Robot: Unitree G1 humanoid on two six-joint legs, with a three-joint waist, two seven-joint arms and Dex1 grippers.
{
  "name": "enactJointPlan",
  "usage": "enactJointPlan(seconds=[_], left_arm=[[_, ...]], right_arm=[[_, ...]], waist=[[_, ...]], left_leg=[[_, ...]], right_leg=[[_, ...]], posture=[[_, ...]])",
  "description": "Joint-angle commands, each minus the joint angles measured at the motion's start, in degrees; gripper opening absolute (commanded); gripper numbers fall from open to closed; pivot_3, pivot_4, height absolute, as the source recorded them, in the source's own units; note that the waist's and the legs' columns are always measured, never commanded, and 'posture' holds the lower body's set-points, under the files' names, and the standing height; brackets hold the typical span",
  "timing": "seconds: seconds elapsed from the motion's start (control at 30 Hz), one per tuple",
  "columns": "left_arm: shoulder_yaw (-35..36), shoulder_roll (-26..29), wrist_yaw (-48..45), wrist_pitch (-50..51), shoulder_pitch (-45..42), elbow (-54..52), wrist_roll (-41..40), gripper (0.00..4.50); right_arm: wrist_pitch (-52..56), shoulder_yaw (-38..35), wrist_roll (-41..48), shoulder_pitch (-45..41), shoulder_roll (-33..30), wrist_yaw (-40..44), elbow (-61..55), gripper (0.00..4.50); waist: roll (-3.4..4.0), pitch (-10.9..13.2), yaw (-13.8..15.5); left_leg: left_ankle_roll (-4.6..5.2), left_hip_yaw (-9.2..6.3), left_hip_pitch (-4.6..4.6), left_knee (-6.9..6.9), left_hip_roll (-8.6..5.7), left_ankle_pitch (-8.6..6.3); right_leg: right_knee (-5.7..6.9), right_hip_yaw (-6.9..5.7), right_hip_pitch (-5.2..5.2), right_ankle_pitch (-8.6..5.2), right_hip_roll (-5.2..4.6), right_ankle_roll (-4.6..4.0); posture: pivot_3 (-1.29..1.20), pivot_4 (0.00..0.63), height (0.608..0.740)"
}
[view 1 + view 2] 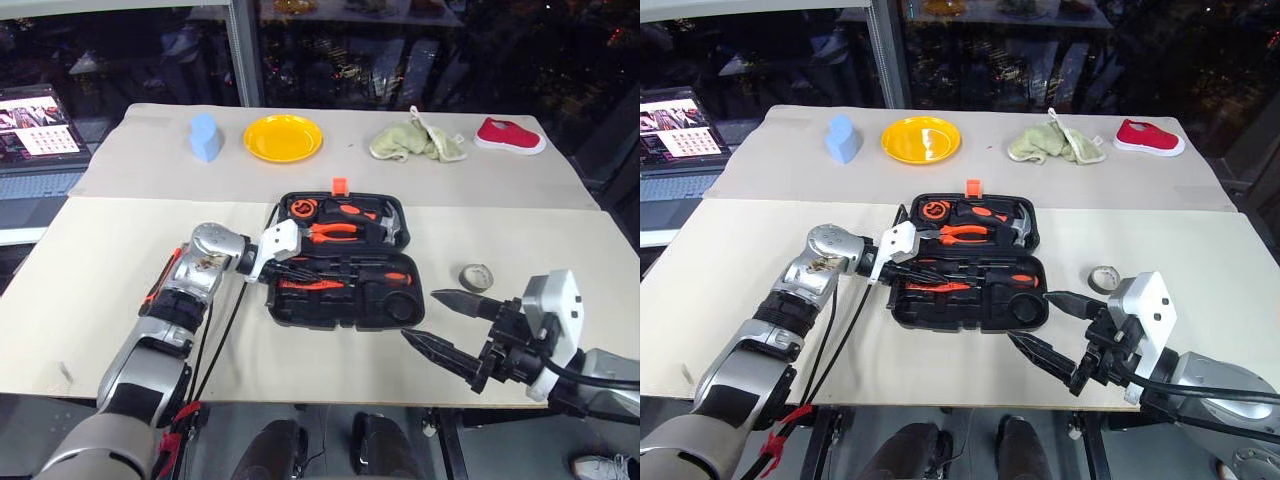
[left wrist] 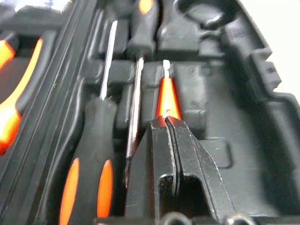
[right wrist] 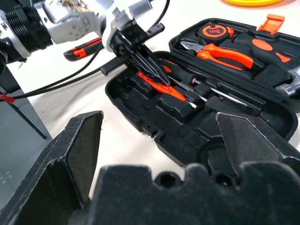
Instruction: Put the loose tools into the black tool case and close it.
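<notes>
The black tool case (image 1: 300, 312) lies open at mid-table, its lid half holding pliers (image 1: 345, 232), a hammer and a tape measure. Two black-and-orange screwdrivers (image 2: 89, 178) rest in the near half. My left gripper (image 3: 164, 80) is shut, its tips pressing on the slim orange tester screwdriver (image 2: 168, 96) that lies in its recess. The utility knife (image 3: 82, 48) lies on the table beyond my left arm. The grey tape roll (image 1: 476, 277) sits to the right of the case. My right gripper (image 1: 418, 314) hovers open by the case's near right corner, holding nothing.
At the far side of the table stand a blue object (image 1: 205, 138), a yellow plate (image 1: 283, 137), a green cloth (image 1: 415, 142) and a red shoe (image 1: 510, 135). A laptop (image 1: 40, 125) sits off the table's far left. The case's orange latch (image 1: 339, 185) points away from me.
</notes>
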Motion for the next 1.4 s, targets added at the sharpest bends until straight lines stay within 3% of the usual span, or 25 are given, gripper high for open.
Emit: enactJointPlan(seconds=[0.03,0.27,0.4,0.53,0.7,0.83,1.0,1.17,1.4], left_arm=[[-1.5,0.0,0.2,-2.2,0.6,0.7,2.3,0.05],[1.7,3.1,-1.2,4.3,2.7,-6.0,-1.5,0.05],[9.4,10.0,2.3,18.4,7.8,-20.0,-7.4,1.24],[26.6,19.5,10.8,35.3,21.9,-38.9,-14.1,2.71],[45.3,24.6,18.1,45.8,39.5,-49.8,-16.2,4.49],[52.7,25.9,22.2,47.8,49.7,-51.7,-14.0,4.49],[49.2,28.0,27.1,54.0,49.4,-52.6,-15.1,4.49],[35.0,34.6,27.4,67.1,36.1,-45.1,-16.4,4.49],[12.3,38.8,24.0,64.6,19.1,-27.9,-9.0,4.49]], right_arm=[[-1.2,-2.0,0.9,-0.2,-0.2,-0.2,-0.8,4.50],[-1.1,0.7,-0.1,-3.3,-1.1,1.2,0.7,4.50],[-0.9,5.9,-2.5,-11.1,-2.7,5.5,5.5,4.50],[0.1,14.1,-4.0,-23.5,-3.2,13.8,13.1,4.50],[-0.2,20.7,-7.6,-33.0,-2.3,22.3,19.8,4.50],[-0.9,24.6,-11.1,-37.5,-0.6,27.0,23.8,4.50],[-1.0,26.9,-13.9,-39.5,2.1,29.2,25.6,4.50],[-0.6,25.7,-14.6,-37.2,3.4,28.4,23.2,4.50],[-0.8,23.4,-15.2,-30.3,5.5,23.0,16.6,4.50]], waist=[[0.00,0.0,0.0],[0.00,0.0,-0.3],[-0.01,0.0,-1.6],[-0.06,0.1,-2.9],[0.06,0.1,-2.8],[0.06,0.2,-1.6],[0.07,0.2,0.0],[0.04,0.2,0.5],[0.04,0.2,-1.3]], left_leg=[[0.00,0.00,0.00,0.00,0.00,0.00],[0.01,0.01,0.01,0.00,0.01,0.00],[0.00,0.03,0.00,-0.03,0.06,0.00],[-0.11,0.08,0.00,-0.12,0.19,-0.07],[-0.69,0.03,0.04,-0.17,0.29,-0.04],[-0.70,0.01,0.06,-0.19,0.29,-0.10],[-0.81,-0.02,0.11,-0.17,0.28,-0.53],[-0.98,-0.08,0.20,-0.15,0.26,-0.45],[-1.40,0.01,0.21,-0.54,0.23,-0.07]], right_leg=[[0.00,0.00,0.00,0.00,0.00,0.00],[0.00,0.01,0.00,-0.01,0.02,0.02],[0.01,0.04,-0.06,-0.02,0.06,0.02],[-0.01,0.12,-0.17,-0.02,0.16,-0.01],[0.02,-0.01,-0.28,-0.13,0.30,-0.18],[-0.05,-0.09,-0.22,-0.16,0.28,-0.20],[-0.14,-0.21,-0.23,-0.16,0.22,-0.19],[0.04,-0.24,-0.18,-0.15,0.25,-0.20],[0.12,-0.08,-0.28,-0.14,0.28,-0.24]], posture=[[0.00,0.150,0.740],[0.00,0.150,0.740],[0.00,0.150,0.740],[0.00,0.150,0.740],[0.00,0.150,0.740],[0.00,0.150,0.740],[0.00,0.150,0.740],[0.00,0.150,0.740],[0.00,0.150,0.740]])
